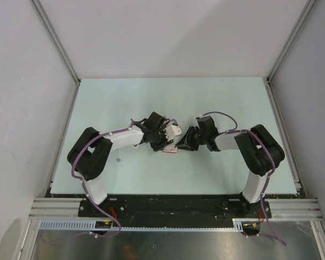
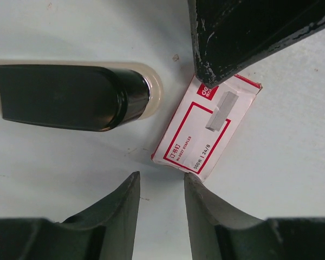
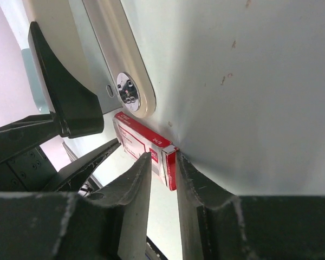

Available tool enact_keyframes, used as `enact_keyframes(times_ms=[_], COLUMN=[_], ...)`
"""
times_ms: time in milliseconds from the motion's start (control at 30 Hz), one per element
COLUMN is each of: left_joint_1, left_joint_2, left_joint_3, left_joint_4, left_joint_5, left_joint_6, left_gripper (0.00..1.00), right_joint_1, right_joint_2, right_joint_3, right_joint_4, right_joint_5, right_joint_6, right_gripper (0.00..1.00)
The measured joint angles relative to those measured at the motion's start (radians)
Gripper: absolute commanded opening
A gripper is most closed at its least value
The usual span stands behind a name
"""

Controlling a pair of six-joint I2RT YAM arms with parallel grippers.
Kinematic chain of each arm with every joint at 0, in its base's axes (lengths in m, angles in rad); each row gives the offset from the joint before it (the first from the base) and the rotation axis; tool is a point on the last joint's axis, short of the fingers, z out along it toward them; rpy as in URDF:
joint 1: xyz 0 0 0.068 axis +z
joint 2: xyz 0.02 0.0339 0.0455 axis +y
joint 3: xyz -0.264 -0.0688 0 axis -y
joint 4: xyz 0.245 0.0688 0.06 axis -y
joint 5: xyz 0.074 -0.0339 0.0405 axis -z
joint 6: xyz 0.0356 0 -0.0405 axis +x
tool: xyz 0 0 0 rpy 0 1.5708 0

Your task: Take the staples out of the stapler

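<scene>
The stapler [image 2: 70, 97], with a black top on a light beige base, lies on the table left of a red-and-white staple box [image 2: 206, 127]. In the top view the stapler [image 1: 175, 130] sits between the two wrists, with the box [image 1: 169, 150] just in front of it. My left gripper [image 2: 161, 181] is open above bare table, its right fingertip at the box's near corner. My right gripper [image 3: 163, 157] straddles the end of the box [image 3: 143, 143], its jaws slightly apart and a thin gap on one side. The stapler's beige base [image 3: 119, 65] lies beyond it.
Both arms meet at the middle of the pale table [image 1: 216, 103], the left gripper [image 1: 158, 135] facing the right gripper [image 1: 187, 141]. One right finger [image 2: 233, 38] covers the box's far corner. Grey walls with metal rails [image 1: 54, 43] enclose the table on three sides.
</scene>
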Motion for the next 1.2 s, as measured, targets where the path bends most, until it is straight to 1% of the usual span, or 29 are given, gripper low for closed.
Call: enact_keyframes(times_ms=[500, 567, 633, 700, 733, 767, 800, 833, 867, 967, 1000, 1033, 1067, 1133, 1200], left_joint_1=[-0.002, -0.002, -0.003, -0.007, -0.008, -0.009, -0.008, -0.003, 0.003, 0.043, 0.059, 0.079, 0.100, 0.151, 0.207], left_joint_2=[-0.010, -0.016, -0.030, -0.053, -0.069, -0.089, -0.108, -0.135, -0.167, -0.277, -0.307, -0.343, -0.378, -0.449, -0.512], left_joint_3=[-0.004, -0.006, -0.013, -0.014, -0.014, -0.014, -0.014, -0.014, -0.011, 0.005, 0.012, 0.018, 0.021, 0.021, 0.021], left_joint_4=[-0.039, -0.042, -0.043, -0.047, -0.048, -0.051, -0.056, -0.068, -0.082, -0.117, -0.126, -0.134, -0.141, -0.165, -0.190], left_joint_5=[-0.003, 0.004, 0.011, 0.014, 0.013, 0.011, 0.011, 0.008, 0.006, -0.008, -0.013, -0.021, -0.027, -0.032, -0.031], left_joint_6=[-0.002, -0.002, -0.003, -0.010, -0.012, -0.014, -0.017, -0.020, -0.021, -0.035, -0.036, -0.036, -0.037, -0.040, -0.051], left_gripper=[0.43, 0.43, 0.46, 0.50, 0.53, 0.57, 0.62, 0.69, 0.74, 0.80, 0.83, 0.91, 0.95, 0.99, 0.99], right_joint_1=[0.021, 0.023, 0.023, 0.023, 0.022, 0.020, 0.018, 0.017, 0.014, 0.000, -0.005, -0.010, -0.013, -0.019, -0.022], right_joint_2=[0.022, 0.022, 0.022, 0.015, 0.005, -0.009, -0.027, -0.047, -0.064, -0.127, -0.143, -0.159, -0.175, -0.215, -0.269], right_joint_3=[0.001, 0.002, 0.005, 0.010, 0.010, 0.010, 0.010, 0.012, 0.012, 0.032, 0.043, 0.055, 0.066, 0.088, 0.109], right_joint_4=[0.053, 0.050, 0.043, 0.026, 0.009, -0.014, -0.040, -0.070, -0.095, -0.216, -0.259, -0.300, -0.340, -0.419, -0.486], right_joint_5=[-0.008, -0.006, -0.005, -0.003, -0.001, 0.003, 0.008, 0.016, 0.026, 0.072, 0.091, 0.111, 0.132, 0.175, 0.214], right_joint_6=[0.031, 0.029, 0.025, 0.014, 0.003, -0.010, -0.024, -0.046, -0.064, -0.138, -0.161, -0.184, -0.206, -0.250, -0.292], right_gripper=[0.31, 0.33, 0.37, 0.44, 0.52, 0.57, 0.65, 0.70, 0.73, 0.77, 0.78, 0.79, 0.80, 0.82, 0.84])
